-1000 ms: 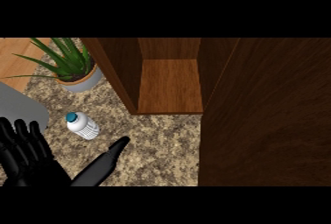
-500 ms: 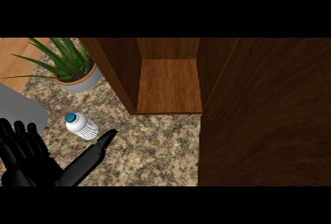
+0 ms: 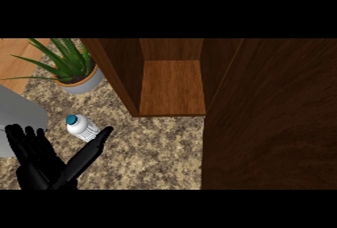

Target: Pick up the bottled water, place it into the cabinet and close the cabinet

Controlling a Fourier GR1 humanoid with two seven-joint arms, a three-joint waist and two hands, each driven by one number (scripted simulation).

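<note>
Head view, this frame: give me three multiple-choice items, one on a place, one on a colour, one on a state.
1. Where is the water bottle?
A. on the counter, left of the cabinet
B. on the cabinet shelf
C. in the plant pot

2. What colour is the bottle's cap?
A. red
B. teal
C. yellow

3. How is the cabinet?
A. shut
B. open, shelf bare
C. open, bottle inside

Answers:
1 A, it lies on the speckled counter below the potted plant.
2 B, the cap shows teal.
3 B, the door stands swung out and the shelf holds nothing.
</note>
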